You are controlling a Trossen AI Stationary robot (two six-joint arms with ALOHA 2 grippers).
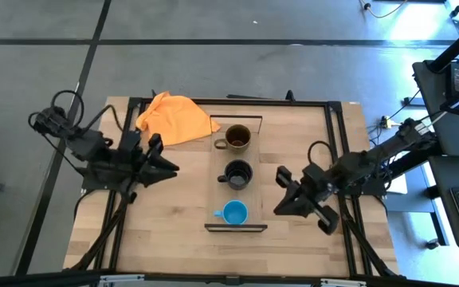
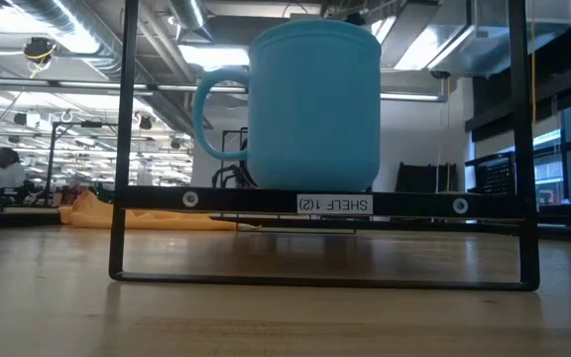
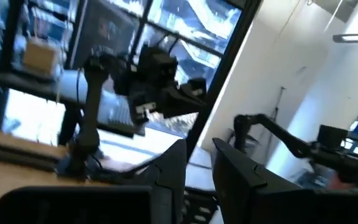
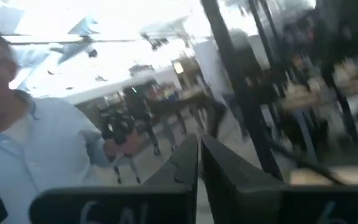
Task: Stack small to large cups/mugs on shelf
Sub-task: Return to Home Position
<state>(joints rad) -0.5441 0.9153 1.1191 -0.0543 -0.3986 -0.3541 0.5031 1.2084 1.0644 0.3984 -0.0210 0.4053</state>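
Three mugs stand upright in a row on the light-wood shelf point(image 1: 250, 156), which lies in the middle of the table. The brown-olive mug point(image 1: 238, 138) is at the far end, the glossy black mug point(image 1: 238, 173) in the middle, and the smaller blue mug point(image 1: 234, 212) at the near end. In the low view the blue mug point(image 2: 310, 104) stands on the shelf point(image 2: 266, 201) and hides the other two. My left gripper point(image 1: 164, 159) point(image 3: 201, 146) hovers left of the shelf, slightly open and empty. My right gripper point(image 1: 284, 195) point(image 4: 199, 140) hovers right of the shelf, shut and empty.
An orange cloth point(image 1: 175, 118) point(image 2: 117, 213) lies crumpled at the far left of the table, beside the shelf's far end. Dark frame rails run along the table's edges. Both wrist views look up into the room; a person in a light blue shirt point(image 4: 36, 149) shows beyond the table.
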